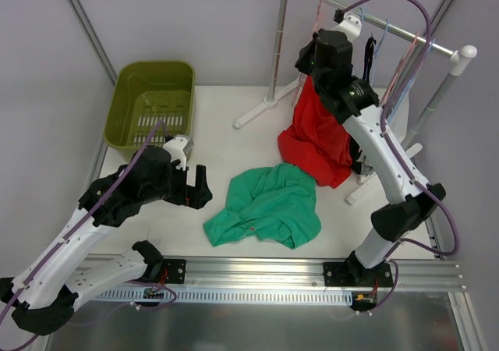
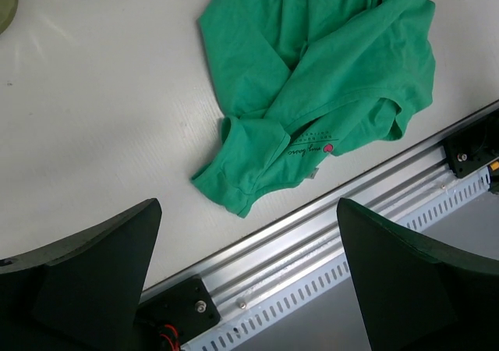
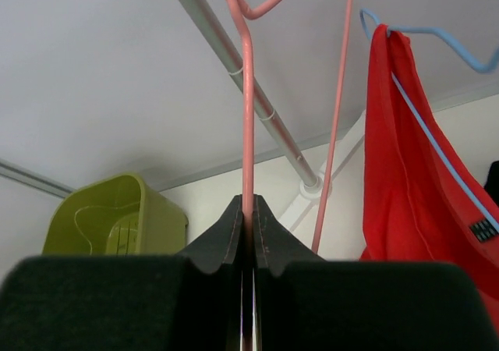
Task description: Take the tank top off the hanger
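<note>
The green tank top (image 1: 265, 207) lies crumpled on the white table, off any hanger; it also shows in the left wrist view (image 2: 320, 78). My right gripper (image 1: 321, 54) is raised at the clothes rack and is shut (image 3: 248, 204) on the thin wire of an empty pink hanger (image 3: 248, 93) that hooks over the rack bar (image 3: 234, 62). My left gripper (image 1: 199, 187) is open and empty, well above the table's front left; its fingers (image 2: 93, 273) frame the front rail just below the tank top's hem.
A red garment (image 1: 316, 136) hangs on a blue hanger (image 3: 444, 35) to the right of the pink one, its hem reaching the table. An olive basket (image 1: 152, 101) stands at the back left. The rack's white feet (image 1: 257, 113) rest on the table. An aluminium rail (image 1: 257, 269) runs along the front.
</note>
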Robot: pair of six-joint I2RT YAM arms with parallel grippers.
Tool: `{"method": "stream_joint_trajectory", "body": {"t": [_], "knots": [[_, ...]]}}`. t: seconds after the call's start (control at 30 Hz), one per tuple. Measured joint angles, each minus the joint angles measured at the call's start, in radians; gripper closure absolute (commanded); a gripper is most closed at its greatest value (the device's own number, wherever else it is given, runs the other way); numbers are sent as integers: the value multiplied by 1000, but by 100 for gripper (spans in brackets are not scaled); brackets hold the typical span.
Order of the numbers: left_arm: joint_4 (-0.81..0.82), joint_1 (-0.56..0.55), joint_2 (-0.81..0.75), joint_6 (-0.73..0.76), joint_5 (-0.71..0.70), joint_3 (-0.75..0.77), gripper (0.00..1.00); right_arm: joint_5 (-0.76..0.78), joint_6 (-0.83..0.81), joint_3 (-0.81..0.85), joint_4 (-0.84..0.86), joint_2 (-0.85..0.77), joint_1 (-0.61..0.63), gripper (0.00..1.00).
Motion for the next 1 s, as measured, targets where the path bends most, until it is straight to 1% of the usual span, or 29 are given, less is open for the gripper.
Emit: {"method": "stream_joint_trajectory", "body": {"t": [0.27,0.37,0.5,0.53,0.57,0.6,0.63,0.67,0.7,0.8,0.83,0.87,0.93,1.0], "knots": [[-48,0,-37,-8,0,4,1,-43,22,192,-8,243,-70,100],[-60,0,-47,-9,0,8,1,-57,32,215,-5,298,-78,100],[-73,0,-55,-10,1,14,1,-67,52,204,3,326,-78,99],[-76,0,-55,-11,0,16,1,-68,59,196,11,326,-77,96],[-79,0,-52,-14,0,19,1,-71,65,187,23,323,-77,88],[-81,0,-46,-17,0,23,1,-74,71,174,37,320,-77,64],[-85,0,-35,-20,0,30,1,-79,83,164,43,317,-77,55],[-87,0,-16,-22,2,41,1,-85,83,150,44,312,-77,39],[-86,0,-2,-24,4,50,1,-89,84,143,44,311,-76,29],[-69,0,68,-24,13,88,1,-97,87,92,43,275,-74,17],[-60,0,92,-24,20,97,1,-101,87,70,45,257,-72,5],[-49,0,120,-23,30,107,1,-105,90,40,44,227,-71,1],[-23,0,180,-23,53,125,1,-119,82,-24,25,156,-70,0],[6,-9,254,-23,61,145,1,-140,82,-107,7,51,-69,1]]}}
